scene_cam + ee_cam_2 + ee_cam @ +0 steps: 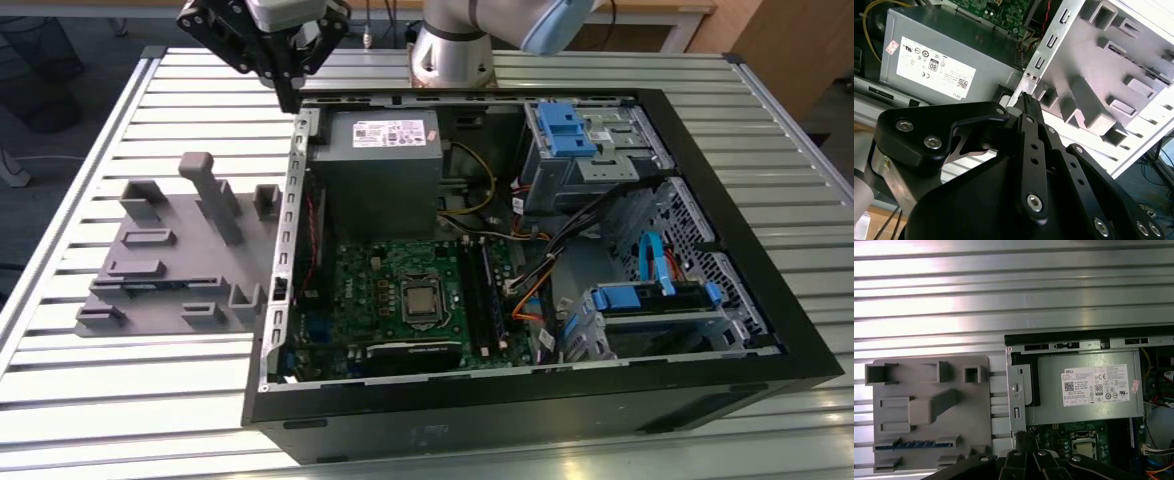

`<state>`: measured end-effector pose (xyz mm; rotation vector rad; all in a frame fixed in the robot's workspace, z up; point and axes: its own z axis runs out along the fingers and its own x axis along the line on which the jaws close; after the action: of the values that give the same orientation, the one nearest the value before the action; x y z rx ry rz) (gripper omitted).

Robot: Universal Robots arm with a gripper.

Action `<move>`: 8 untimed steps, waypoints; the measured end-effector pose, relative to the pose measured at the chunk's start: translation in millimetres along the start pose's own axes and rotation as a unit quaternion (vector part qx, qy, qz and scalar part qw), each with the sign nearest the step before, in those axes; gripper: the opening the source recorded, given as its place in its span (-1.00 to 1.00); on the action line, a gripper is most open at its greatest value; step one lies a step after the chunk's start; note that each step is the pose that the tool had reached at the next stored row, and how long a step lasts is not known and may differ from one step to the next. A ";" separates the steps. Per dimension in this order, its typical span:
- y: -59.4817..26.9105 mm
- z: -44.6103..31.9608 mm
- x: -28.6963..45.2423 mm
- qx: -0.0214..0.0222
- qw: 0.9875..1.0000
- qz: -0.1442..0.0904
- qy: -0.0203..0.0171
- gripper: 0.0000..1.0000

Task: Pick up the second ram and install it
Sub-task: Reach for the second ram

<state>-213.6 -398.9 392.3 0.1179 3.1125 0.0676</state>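
Nothing was in hand; the gripper (287, 100), closed and empty, hovered well apart from the second ram (914, 444), which lay lower and aside. Grasping would need jaws parted along it.

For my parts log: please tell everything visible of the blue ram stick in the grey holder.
The second ram is a long, narrow blue board, seen edge-on, so its chips cannot be made out. It stands on its long edge in a slot of the grey holder, its ends between raised blocks. Only the holder touches it; the gripper hangs apart, by the computer case.
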 end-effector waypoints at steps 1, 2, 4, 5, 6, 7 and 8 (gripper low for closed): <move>-0.1 -0.1 1.4 0.000 1.000 0.000 0.000 -0.79; -0.2 -0.1 2.4 0.000 1.000 0.000 0.000 -0.79; -0.3 -0.1 3.7 0.000 1.000 0.000 0.000 -0.79; -0.3 -0.1 4.3 0.000 1.000 0.000 0.000 -0.79; -0.3 -0.1 4.8 0.000 1.000 0.000 0.000 -0.79; -0.3 -0.1 5.1 0.000 1.000 0.000 0.000 -0.79; -0.3 -0.1 5.1 0.000 1.000 0.000 0.000 -0.79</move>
<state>-218.6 -398.9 392.3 0.1178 3.1125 0.0676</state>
